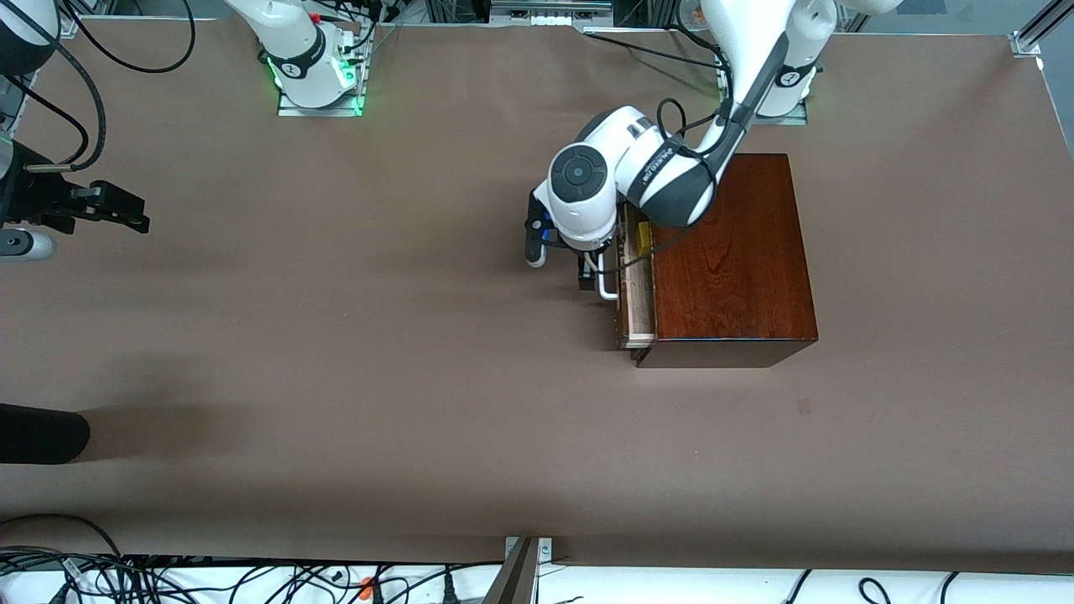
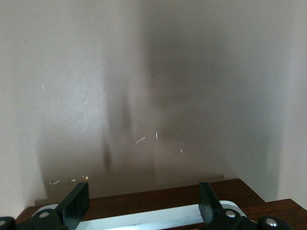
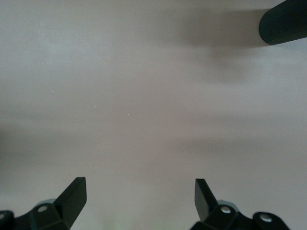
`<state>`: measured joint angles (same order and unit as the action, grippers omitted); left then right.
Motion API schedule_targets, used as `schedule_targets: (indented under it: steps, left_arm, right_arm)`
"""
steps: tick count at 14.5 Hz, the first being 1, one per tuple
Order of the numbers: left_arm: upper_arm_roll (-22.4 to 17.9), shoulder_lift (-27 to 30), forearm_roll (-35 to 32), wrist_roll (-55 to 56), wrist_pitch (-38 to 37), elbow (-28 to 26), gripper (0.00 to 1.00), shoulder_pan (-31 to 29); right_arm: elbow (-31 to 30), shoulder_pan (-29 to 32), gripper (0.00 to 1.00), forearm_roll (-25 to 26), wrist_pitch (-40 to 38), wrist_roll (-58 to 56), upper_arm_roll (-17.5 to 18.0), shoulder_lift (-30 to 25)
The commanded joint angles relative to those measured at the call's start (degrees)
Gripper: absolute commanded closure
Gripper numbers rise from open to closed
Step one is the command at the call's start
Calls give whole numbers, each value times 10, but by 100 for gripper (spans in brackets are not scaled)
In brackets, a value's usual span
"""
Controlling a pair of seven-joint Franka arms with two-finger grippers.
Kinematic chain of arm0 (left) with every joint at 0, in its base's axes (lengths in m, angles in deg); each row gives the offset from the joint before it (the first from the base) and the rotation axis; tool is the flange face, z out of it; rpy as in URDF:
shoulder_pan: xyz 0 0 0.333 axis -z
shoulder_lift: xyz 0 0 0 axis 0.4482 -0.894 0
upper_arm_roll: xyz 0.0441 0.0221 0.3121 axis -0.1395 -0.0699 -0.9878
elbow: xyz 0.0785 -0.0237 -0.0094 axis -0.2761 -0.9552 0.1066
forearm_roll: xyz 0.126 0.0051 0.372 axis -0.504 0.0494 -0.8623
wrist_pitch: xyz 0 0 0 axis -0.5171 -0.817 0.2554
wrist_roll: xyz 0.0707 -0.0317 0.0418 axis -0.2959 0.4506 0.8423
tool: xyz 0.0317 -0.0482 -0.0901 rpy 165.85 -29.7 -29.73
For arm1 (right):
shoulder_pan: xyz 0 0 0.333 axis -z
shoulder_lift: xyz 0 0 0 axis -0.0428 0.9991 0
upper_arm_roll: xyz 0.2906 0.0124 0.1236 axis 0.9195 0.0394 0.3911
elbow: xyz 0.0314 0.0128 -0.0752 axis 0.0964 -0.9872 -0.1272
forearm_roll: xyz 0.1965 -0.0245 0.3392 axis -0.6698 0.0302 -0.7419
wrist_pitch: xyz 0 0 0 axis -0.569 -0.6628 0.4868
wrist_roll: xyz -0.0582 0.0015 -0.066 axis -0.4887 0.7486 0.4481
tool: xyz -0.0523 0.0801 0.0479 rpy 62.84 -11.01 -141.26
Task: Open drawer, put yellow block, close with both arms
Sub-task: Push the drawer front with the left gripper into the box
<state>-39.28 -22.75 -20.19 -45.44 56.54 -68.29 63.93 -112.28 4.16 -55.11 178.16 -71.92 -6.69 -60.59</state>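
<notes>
Drawer (image 1: 638, 294): one, ajar; one yellow block (image 1: 643, 237) inside; two claws open.

Left gripper (image 2: 144, 203) is angled down low with fingers (image 2: 76, 203) spread; right gripper (image 3: 140, 196) waits, wide open too.

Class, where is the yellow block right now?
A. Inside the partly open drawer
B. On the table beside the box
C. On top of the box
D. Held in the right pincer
A: the yellow block lies in the drawer, which is pulled out of the box.
</notes>
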Motion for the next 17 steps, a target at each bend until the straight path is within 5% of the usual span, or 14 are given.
schedule_targets:
  steps: [1, 12, 17]
  left_arm:
    - [-1, 13, -37, -20, -19, -4, 0, -19]
    - [6, 25, -32, -35, -29, -3, 0, -43]
    - [37, 71, -18, 58, -45, 0, 0, -41]
  right_arm:
    - [-6, 8, 0, -9, 6, 2, 6, -3]
    - [-5, 8, 0, -8, 5, 2, 7, -3]
    - [-5, 8, 0, -8, 5, 2, 6, -3]
